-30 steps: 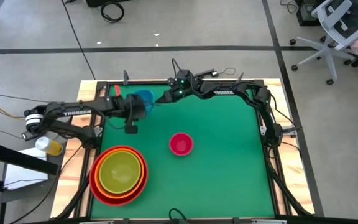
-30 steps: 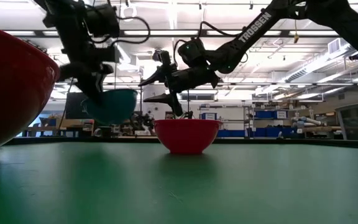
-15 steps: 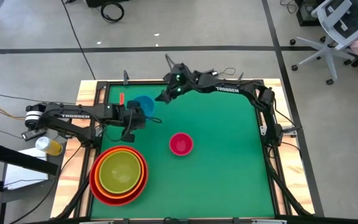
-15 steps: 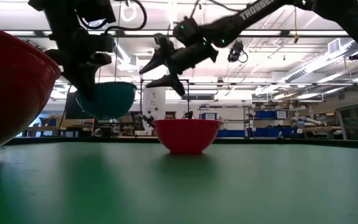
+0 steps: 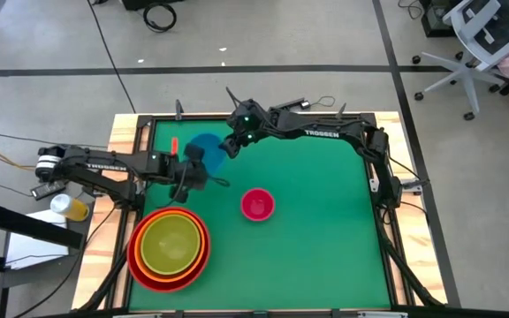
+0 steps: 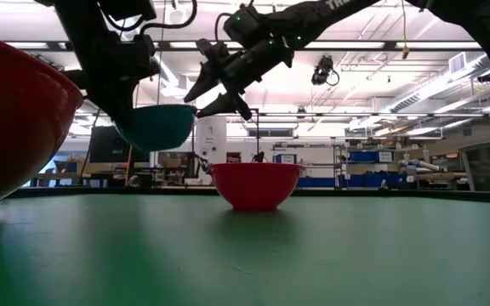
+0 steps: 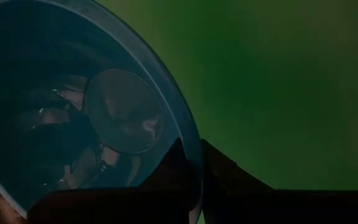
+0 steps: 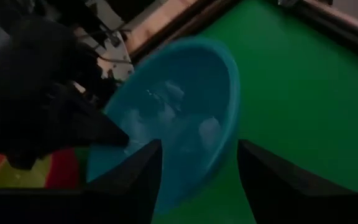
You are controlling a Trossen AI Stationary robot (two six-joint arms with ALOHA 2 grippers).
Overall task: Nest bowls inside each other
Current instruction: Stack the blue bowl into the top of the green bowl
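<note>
The blue bowl (image 5: 206, 147) hangs above the table's far left part, with my left gripper (image 5: 193, 170) shut on it. My right gripper (image 5: 231, 141) is open and hovers just right of that bowl, level with its rim (image 6: 190, 108). In the right wrist view the blue bowl (image 8: 185, 112) lies beyond my open fingers. The pink bowl (image 5: 257, 204) stands on its base at the table's middle. The yellow-green bowl (image 5: 168, 242) sits inside the orange one, and both sit inside the red bowl (image 5: 140, 265) at the near left. My left gripper pinches the blue bowl's rim (image 7: 194, 158) on the side nearest the arm. One finger (image 7: 166, 171) is inside the bowl and the other (image 7: 225, 171) outside. The fingers slant down from the table's left. The bowl hangs clear of the table, mouth up and slightly tilted.
Wooden rails (image 5: 263, 117) border the green mat. A yellow cup (image 5: 71, 208) stands off the table's left edge. Bare mat (image 5: 334, 230) spreads over the table's right half.
My left gripper has swung a little toward the table's near edge, carrying the blue bowl slightly higher. My right gripper has risen and rolled, staying open beside the bowl.
</note>
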